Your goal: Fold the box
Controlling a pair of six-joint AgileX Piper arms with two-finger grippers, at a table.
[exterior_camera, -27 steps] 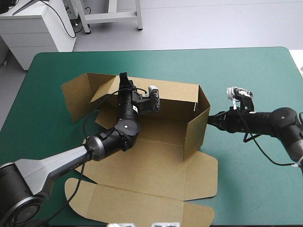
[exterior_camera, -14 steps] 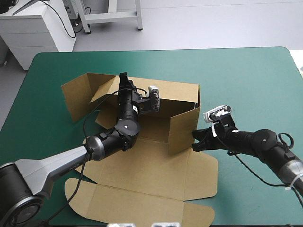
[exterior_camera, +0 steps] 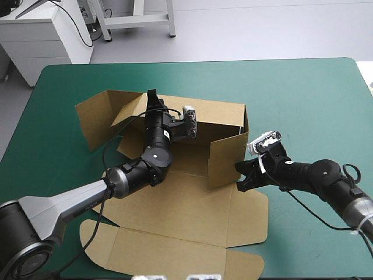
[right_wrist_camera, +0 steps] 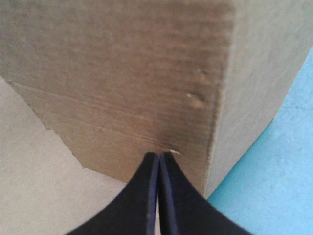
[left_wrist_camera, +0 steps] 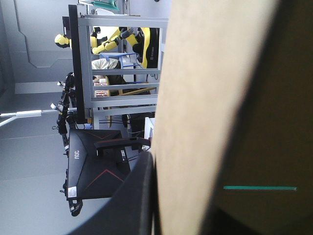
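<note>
High view first: the right end effector (exterior_camera: 240, 177) has its 2 black fingers pressed together into 1 point, holding nothing, and the tip is pushed against the outside of the box's right wall (exterior_camera: 226, 157), low down near that wall's near edge. The right wrist view shows the same thing, with the closed tip touching the brown board just beside a vertical fold. The left end effector (exterior_camera: 152, 100) is pinched on the top edge of the back wall (exterior_camera: 215, 114) near its left corner, and in the left wrist view the board runs straight up between its 2 fingers.

The box (exterior_camera: 192, 210) sits around the middle of the tabletop (exterior_camera: 303, 93), a bit left of centre. Its back wall is upright, the right wall stands angled in over the base, the left wall (exterior_camera: 93, 119) is splayed outward, and the lid (exterior_camera: 175, 254) lies flat toward the near edge with its flaps spread out. The teal-green cover (exterior_camera: 326, 233) is bare to the right of the box and along the far edge.

Compared with earlier, the right wall was swung out wide and the right end effector was further right, toward the wall's far end. Now the wall is pushed well in. Since just before, hardly anything has changed; the right end effector is only a hair nearer. The left arm hasn't budged.
</note>
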